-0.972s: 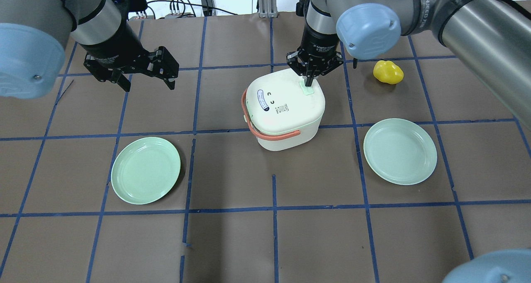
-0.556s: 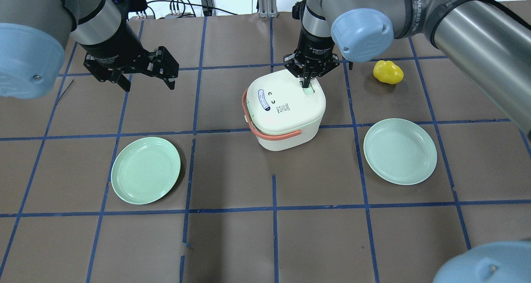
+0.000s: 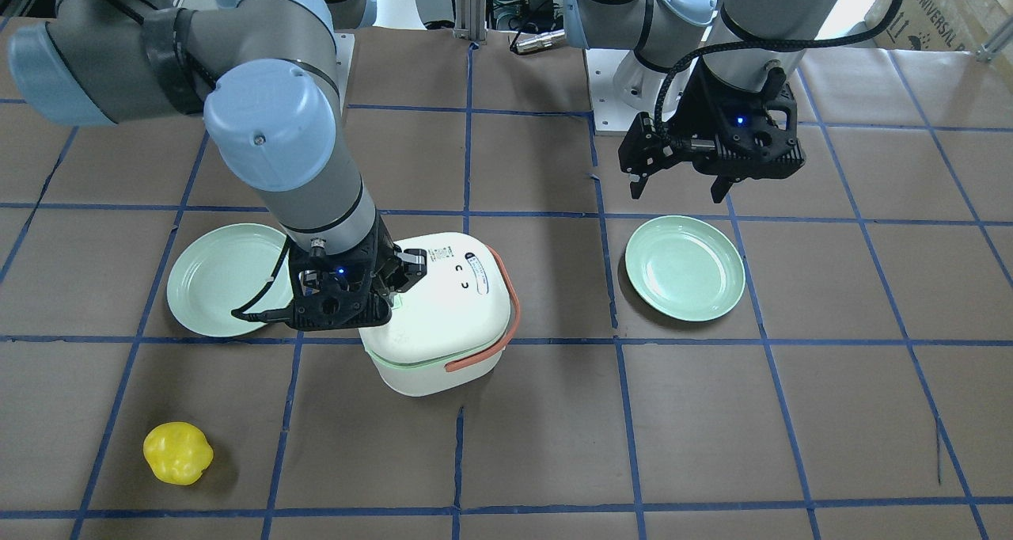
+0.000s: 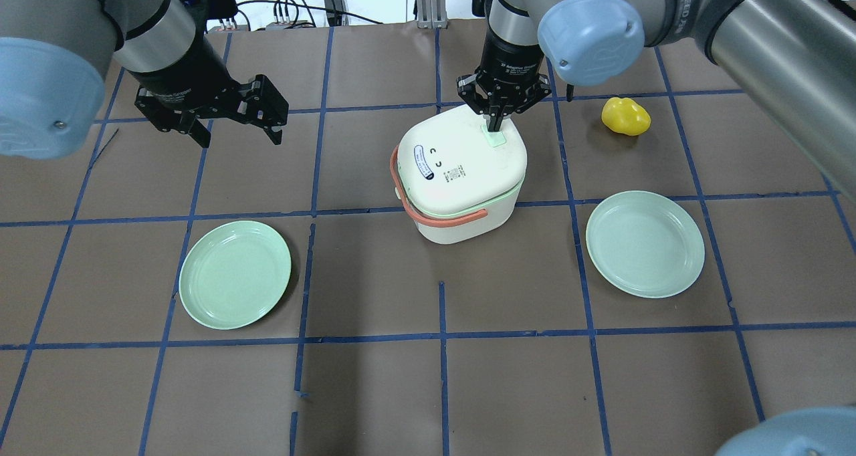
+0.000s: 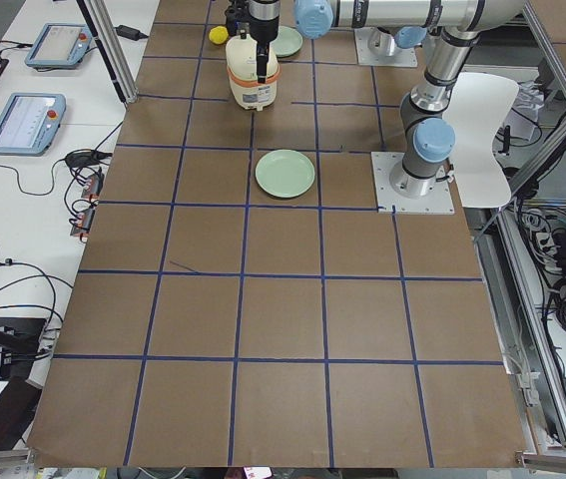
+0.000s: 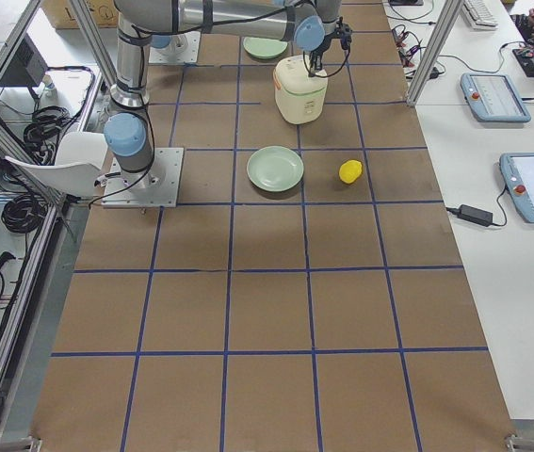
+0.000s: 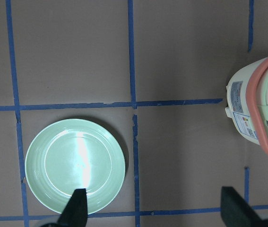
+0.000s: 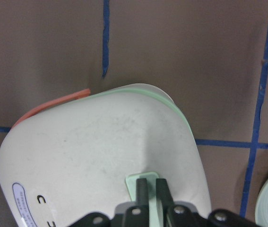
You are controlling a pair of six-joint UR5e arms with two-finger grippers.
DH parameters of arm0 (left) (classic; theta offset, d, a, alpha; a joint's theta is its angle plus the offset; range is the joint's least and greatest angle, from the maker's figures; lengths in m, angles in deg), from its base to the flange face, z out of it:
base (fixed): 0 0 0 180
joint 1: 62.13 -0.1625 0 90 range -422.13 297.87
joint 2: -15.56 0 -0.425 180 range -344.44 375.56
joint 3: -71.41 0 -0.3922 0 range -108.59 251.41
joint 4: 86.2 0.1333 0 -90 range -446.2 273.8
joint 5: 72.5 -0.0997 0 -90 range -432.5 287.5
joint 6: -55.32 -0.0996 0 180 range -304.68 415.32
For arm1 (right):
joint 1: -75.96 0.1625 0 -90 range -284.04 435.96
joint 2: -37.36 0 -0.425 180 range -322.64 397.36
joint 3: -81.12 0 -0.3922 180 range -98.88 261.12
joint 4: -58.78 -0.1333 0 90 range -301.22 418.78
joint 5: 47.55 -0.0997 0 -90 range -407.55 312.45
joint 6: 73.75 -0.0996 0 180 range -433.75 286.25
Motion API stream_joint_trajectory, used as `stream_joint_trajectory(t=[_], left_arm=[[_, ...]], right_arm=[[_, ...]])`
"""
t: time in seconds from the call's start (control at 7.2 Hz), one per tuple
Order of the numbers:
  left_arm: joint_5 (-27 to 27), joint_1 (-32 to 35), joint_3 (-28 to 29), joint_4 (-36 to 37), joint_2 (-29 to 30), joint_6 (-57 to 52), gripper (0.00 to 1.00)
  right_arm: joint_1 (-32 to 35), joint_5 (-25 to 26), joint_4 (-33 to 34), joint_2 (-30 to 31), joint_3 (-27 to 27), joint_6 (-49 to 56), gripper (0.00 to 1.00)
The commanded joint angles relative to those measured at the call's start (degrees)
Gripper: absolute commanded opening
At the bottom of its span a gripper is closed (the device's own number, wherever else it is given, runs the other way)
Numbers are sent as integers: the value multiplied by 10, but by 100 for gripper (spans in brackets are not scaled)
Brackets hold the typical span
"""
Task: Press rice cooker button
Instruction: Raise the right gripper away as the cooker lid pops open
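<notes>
The white rice cooker (image 4: 458,175) with its orange-red strap handle stands mid-table, also in the front view (image 3: 443,318). Its lid sits slightly lifted, and a pale green rim (image 4: 516,187) shows under it. My right gripper (image 4: 495,127) is shut, and its closed fingertips (image 8: 143,187) touch the pale green button (image 8: 134,182) at the lid's far right corner. My left gripper (image 4: 239,135) is open and empty, and hovers over the table left of the cooker. In the left wrist view the cooker (image 7: 261,109) is at the right edge.
Two pale green plates lie on the table, one at front left (image 4: 234,274) and one at front right (image 4: 645,243). A yellow lumpy object (image 4: 625,116) lies right of the cooker. Blue tape lines grid the brown table.
My right gripper pushed down on the button, then rose a little. The lid has lifted slightly, so the green rim now shows. The left arm has not moved.
</notes>
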Motion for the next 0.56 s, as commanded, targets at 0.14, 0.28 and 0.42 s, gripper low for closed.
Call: stream_joint_trajectory(t=[0.14,0.28,0.42], left_arm=[[0,0,0,0,0,0,100],[0,0,0,0,0,0,100],[0,0,0,0,0,0,100]], right_arm=[[0,10,-170,35,-124,-22,97],[-2,30,-179,58,-127,-20,99],[-5,51,-193,83,-121,-14,99]])
